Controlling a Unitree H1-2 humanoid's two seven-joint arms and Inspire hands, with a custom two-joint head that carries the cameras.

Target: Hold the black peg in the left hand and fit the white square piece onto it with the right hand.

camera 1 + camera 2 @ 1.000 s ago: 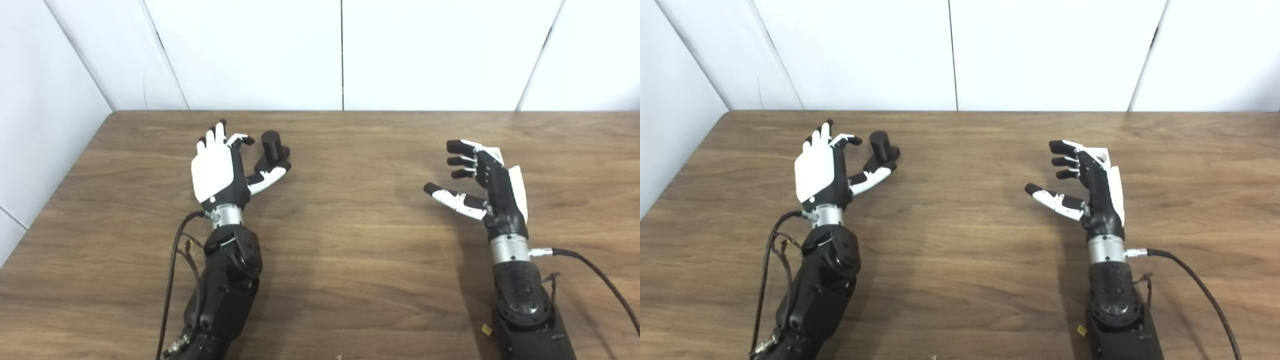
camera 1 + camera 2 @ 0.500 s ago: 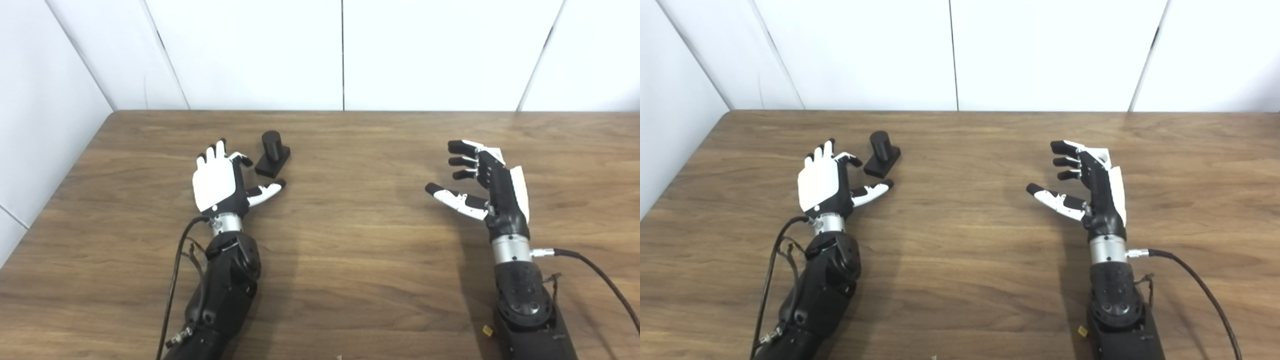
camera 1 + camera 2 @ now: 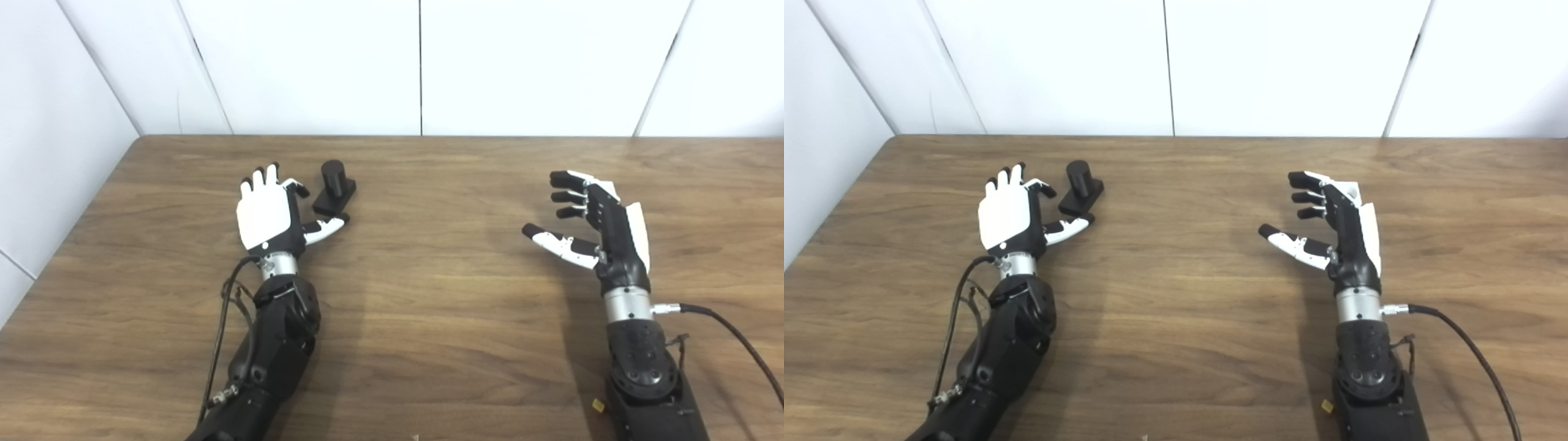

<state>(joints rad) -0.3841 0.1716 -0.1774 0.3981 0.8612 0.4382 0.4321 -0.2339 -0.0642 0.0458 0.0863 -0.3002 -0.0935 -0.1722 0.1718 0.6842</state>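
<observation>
Black peg [image 3: 333, 187] upright on tabletop [image 3: 429, 318], beside left hand [image 3: 269, 211], fingers spread, empty. Right hand [image 3: 597, 226] well apart, fingers apart, empty.

- Scene is showing bright, even, w/ light seeming to come from overhead; white wall panels [image 3: 306, 61] are reading near blown out, no detail.
- Table [image 3: 429, 343] is carrying soft dim shadows beside both arms, edges diffuse.
- Faint pale sheen is lying across wood at mid-table; no hard glare.
- Both views are looking slightly soft, compression smearing fine detail on the left hand [image 3: 264, 211] & right hand [image 3: 603, 229].
- Black peg [image 3: 334, 187] is reading as flat dark mass, little surface detail.
</observation>
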